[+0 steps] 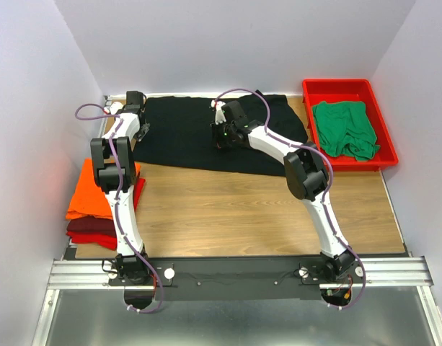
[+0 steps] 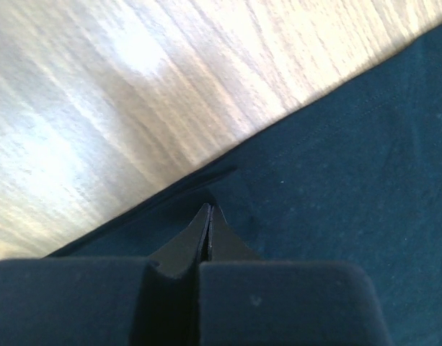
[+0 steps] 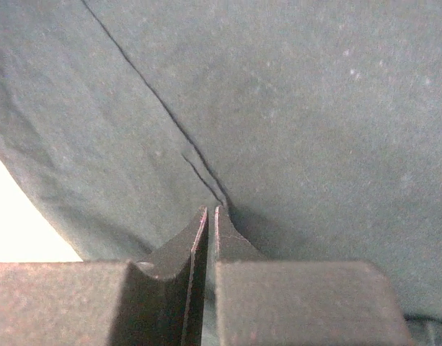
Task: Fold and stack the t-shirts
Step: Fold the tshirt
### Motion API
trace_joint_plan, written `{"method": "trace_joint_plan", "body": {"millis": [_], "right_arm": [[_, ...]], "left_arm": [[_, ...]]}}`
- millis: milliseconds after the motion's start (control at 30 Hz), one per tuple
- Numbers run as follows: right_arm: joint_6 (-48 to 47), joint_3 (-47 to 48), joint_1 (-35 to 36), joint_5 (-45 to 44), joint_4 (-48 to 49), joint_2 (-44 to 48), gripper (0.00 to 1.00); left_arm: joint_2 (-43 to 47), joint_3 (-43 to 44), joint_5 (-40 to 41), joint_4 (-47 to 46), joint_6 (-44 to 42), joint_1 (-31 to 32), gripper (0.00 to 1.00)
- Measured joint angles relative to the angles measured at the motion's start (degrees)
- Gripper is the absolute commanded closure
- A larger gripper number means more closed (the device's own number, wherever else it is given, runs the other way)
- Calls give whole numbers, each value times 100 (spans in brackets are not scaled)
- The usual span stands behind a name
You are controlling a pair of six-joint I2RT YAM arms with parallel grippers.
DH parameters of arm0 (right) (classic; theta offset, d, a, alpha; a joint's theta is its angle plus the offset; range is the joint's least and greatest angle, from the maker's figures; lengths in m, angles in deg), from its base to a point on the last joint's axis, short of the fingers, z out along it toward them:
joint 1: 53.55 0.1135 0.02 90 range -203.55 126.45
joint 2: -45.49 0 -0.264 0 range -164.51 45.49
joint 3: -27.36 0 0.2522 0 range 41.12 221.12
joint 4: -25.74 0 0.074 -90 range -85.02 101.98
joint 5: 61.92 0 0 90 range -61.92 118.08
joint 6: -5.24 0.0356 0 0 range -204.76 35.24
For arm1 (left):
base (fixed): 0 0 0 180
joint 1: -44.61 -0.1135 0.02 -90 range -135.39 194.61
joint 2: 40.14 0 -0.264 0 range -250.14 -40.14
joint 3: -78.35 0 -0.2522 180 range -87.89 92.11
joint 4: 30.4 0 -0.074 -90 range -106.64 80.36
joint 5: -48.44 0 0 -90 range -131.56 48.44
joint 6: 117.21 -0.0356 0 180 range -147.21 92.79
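We see one container, a rigid red plastic tray (image 1: 336, 84) at the far right corner of the wooden table (image 1: 242, 209) (image 2: 134, 86); in it lies one crumpled green cloth t-shirt (image 1: 343, 128), filling most of its floor; we make out nothing else in the tray. We count five t-shirts in all; the large black cloth t-shirt (image 1: 177, 137) (image 2: 350, 180) (image 3: 314, 108) lies spread flat along the far side of the table, just left of the tray; the orange cloth t-shirt (image 1: 91, 194) sits folded at the near left edge, on top of the dark red cloth t-shirt (image 1: 91, 231), which shows beneath and in front of it; with a bright red one under them, that makes one stack of three, one shirt spread out and one in the tray. We count two arms; the left gripper (image 1: 143, 131) (image 2: 208, 210) is down at the left edge of the black shirt, its fingertips pressed together on the cloth just inside the hem, with bare wood beyond; the right gripper (image 1: 222, 138) (image 3: 210, 210) is down on the middle of the same shirt, its fingers drawn in to a thin slit and pinching a crease of the black cloth that runs straight into the tips.
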Motion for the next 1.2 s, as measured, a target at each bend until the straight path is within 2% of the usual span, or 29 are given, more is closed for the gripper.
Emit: {"method": "trace_joint_plan", "body": {"millis": [200,367,467,733,800,900,1033,1200], "right_arm": [[-24,63,0,2,166,-15,88],[-79,98,0,-28,234,-35,64],[-133,90,0,-157,267,-33,55],[-260,-280,0,-348,330,-31,53],[-291,-332,0,-348,363,-15,55],[-337,-367,0,-337,367,0,71],[-358,-372,0,-306,361,0,84],[-382,-367,0,-238,361,-2,93]], "left_arm": [[162,-212,-2,-79,-2,-87,100],[190,-227,-9,-155,-33,-138,100],[192,-260,-24,-201,-66,-151,100],[267,-431,-81,-282,-90,-153,100],[278,-442,-96,-295,-90,-151,100],[286,-459,-107,-319,-90,-153,100],[289,-463,-111,-319,-90,-153,100],[289,-466,-114,-319,-92,-155,100]]}}
